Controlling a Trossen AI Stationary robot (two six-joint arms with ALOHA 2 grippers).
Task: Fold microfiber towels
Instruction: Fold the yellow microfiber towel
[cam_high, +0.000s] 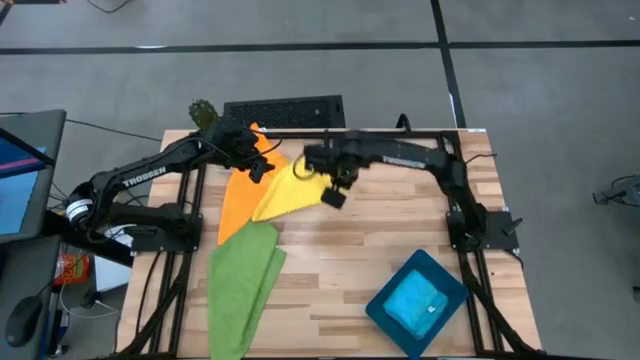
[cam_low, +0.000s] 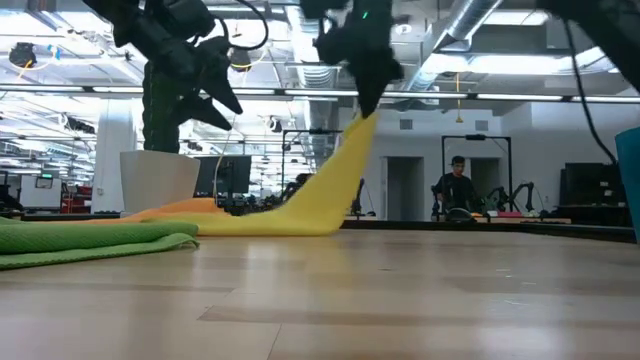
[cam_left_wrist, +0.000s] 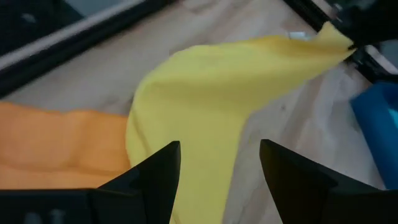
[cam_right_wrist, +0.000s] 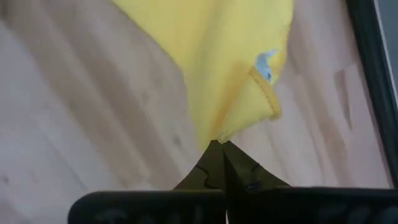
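The yellow towel (cam_high: 283, 192) lies partly over the orange towel (cam_high: 238, 195) at the table's far left. One end is lifted, and the rest slopes down to the table (cam_low: 290, 215). My right gripper (cam_high: 333, 192) is shut on that raised end (cam_low: 362, 120). My left gripper (cam_high: 260, 163) hovers open above the yellow and orange towels (cam_left_wrist: 217, 186), touching nothing. The green towel (cam_high: 240, 282) lies folded near the left front. The light blue towel (cam_high: 415, 300) lies in the teal tray. My right gripper pinches the yellow towel between its two shut fingers at a hemmed edge near a corner (cam_right_wrist: 219, 135), close to the small sewn label (cam_right_wrist: 266, 65). The held end is lifted clear. The cloth slopes down from it, fairly taut, to its far part (cam_low: 270, 222) on the table.
The teal tray (cam_high: 380, 305) stands at the right front. A black keyboard (cam_high: 285, 108) and a green object (cam_high: 204, 114) lie beyond the far edge. Bare wood lies across the middle (cam_high: 380, 225). A person (cam_low: 456, 190) stands far off in the room.
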